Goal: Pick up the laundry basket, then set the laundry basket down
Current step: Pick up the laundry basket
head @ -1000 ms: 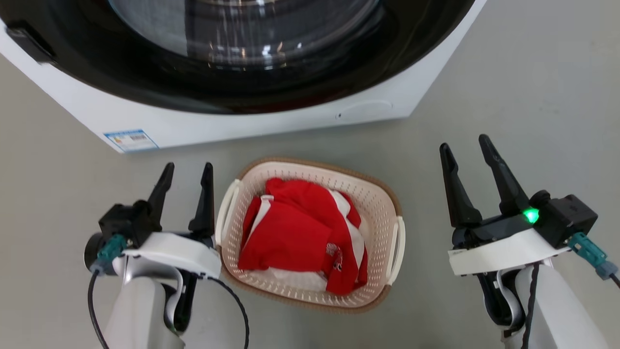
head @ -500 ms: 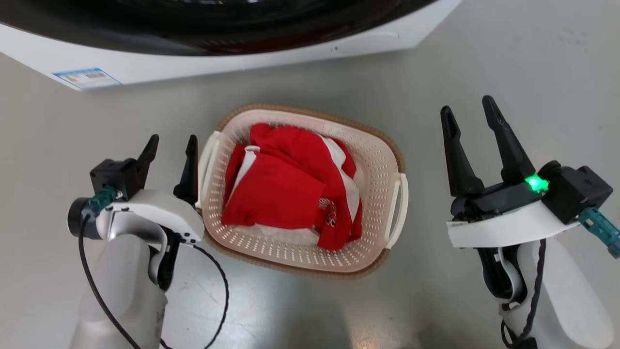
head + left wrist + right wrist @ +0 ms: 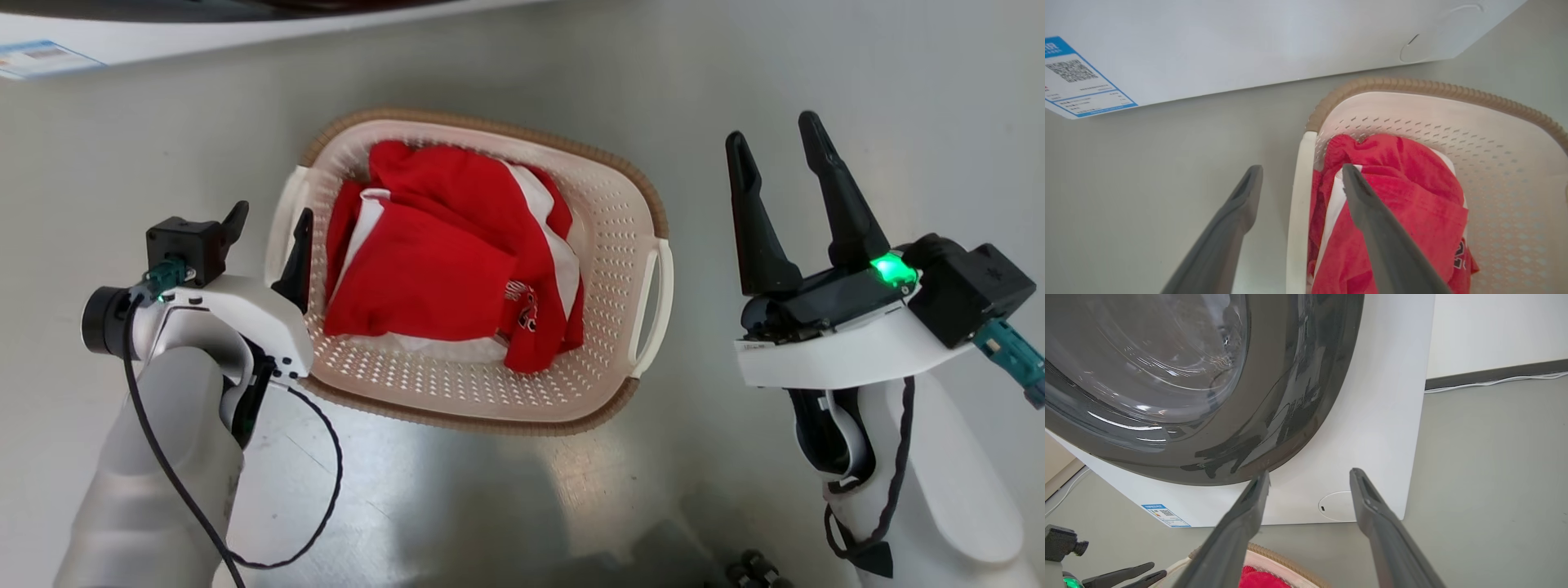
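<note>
Laundry basket (image 3: 608,245) on the floor (image 3: 490,506), not yet lifted. Left gripper (image 3: 273,214), fingers apart, straddles its white handle (image 3: 1299,196); right gripper (image 3: 771,129), also apart, stands clear. Both steps remain.

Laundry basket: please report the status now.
Left gripper open, astride left handle. Right gripper open, apart. Laundry basket on floor, red garment inside.

Glossy grey floor (image 3: 490,506); white washing machine (image 3: 1384,416) (dark glass door (image 3: 1147,355)), pale wall (image 3: 1494,326) behind.
</note>
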Tool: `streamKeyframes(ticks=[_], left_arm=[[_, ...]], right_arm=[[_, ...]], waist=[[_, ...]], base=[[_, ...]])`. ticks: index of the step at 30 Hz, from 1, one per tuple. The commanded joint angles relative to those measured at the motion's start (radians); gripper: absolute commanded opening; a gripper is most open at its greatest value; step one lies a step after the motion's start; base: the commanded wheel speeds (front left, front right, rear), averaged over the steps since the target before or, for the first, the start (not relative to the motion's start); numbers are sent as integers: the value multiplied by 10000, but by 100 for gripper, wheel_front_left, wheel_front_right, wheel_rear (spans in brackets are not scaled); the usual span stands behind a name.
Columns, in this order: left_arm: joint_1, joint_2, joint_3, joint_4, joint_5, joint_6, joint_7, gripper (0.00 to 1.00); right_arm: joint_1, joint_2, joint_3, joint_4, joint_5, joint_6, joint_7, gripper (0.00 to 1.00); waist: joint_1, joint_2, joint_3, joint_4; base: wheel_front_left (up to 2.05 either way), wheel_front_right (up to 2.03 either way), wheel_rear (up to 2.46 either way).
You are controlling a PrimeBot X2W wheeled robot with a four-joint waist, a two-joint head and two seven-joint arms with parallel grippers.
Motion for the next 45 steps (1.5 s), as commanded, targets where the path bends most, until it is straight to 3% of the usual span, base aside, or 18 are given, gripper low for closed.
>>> streamKeyframes(ticks=[1, 18, 19, 22, 23, 25, 26, 27, 34, 45], left_arm=[[-170, 347, 42, 155, -62, -56, -59, 100], [-1536, 740, -1557, 2521, -883, -57, -59, 100], [-1569, 766, -1627, 2562, -971, -57, -59, 96], [-1654, 840, -1819, 2662, -1186, -57, -59, 68], [-1679, 861, -1868, 2690, -1245, -57, -59, 50], [-1711, 882, -1963, 2754, -1353, -57, -59, 34], [-1717, 875, -2037, 2807, -1404, -57, -59, 21], [-1726, 870, -2106, 2850, -1460, -57, -59, 0], [-1593, 813, -2240, 2761, -1956, -57, -59, 0], [-724, 449, -1237, 2122, -2632, -57, -59, 0]], right_arm=[[95, 91, 208, -278, 65, 71, -107, 100], [-198, 342, 423, -208, 141, 71, -107, 100], [-203, 352, 425, -203, 148, 71, -107, 100], [-219, 375, 423, -186, 159, 71, -107, 100], [-222, 381, 422, -177, 161, 71, -107, 100], [-226, 391, 424, -153, 163, 71, -107, 100], [-226, 396, 429, -135, 167, 71, -107, 100], [-229, 400, 437, -114, 170, 71, -107, 100], [-235, 421, 447, -16, 192, 71, -107, 100], [-225, 441, 463, 42, 194, 71, -107, 100]], waist=[[-1, 0, 325, -160], [-1, 0, 960, -453], [-1, 0, 961, -459], [-1, 0, 955, -468], [-1, 0, 949, -469], [-1, 0, 929, -470], [-1, 0, 914, -471], [-1, 0, 897, -470], [-1, 0, 672, -424], [-1, 0, 407, -338]], base=[[0, 0, 0], [0, 0, 0], [0, 0, 0], [0, 0, 0], [0, 0, 0], [0, 0, 0], [0, 0, 0], [0, 0, 0], [0, 0, 0], [0, 0, 0]])
